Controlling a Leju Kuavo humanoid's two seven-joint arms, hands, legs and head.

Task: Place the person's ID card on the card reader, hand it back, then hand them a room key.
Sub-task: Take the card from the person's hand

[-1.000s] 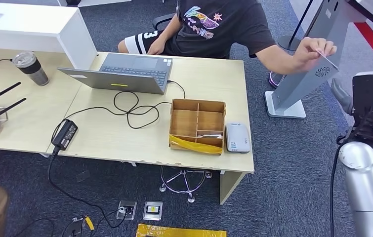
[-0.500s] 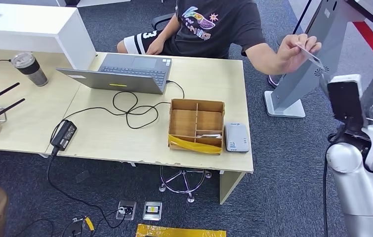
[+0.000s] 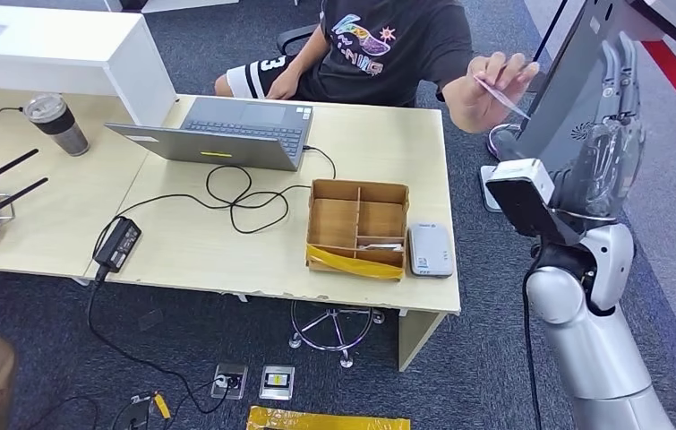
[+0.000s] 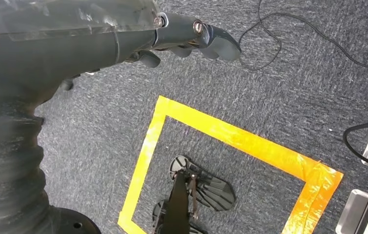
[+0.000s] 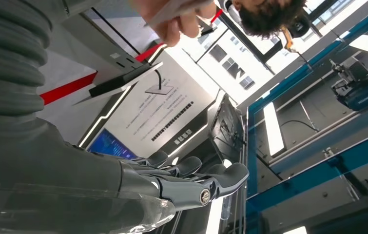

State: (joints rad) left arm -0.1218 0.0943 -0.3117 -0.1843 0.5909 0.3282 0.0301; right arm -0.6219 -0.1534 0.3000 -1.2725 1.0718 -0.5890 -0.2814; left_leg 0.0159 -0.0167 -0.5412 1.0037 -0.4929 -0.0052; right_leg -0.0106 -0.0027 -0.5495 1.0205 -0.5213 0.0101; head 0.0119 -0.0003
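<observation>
The right arm [image 3: 598, 358] is silver, with a black cable; the right hand [image 3: 616, 116] has dark fingers under clear plastic.

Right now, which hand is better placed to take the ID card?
The right hand: it is raised beside the person's hand holding the card, fingers apart. The left hand hangs over the floor.

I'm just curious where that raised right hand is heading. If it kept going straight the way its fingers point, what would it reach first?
Probably the grey kiosk stand: the right hand points up across it. The person's card lies off to the side. Depth is unclear.
</observation>
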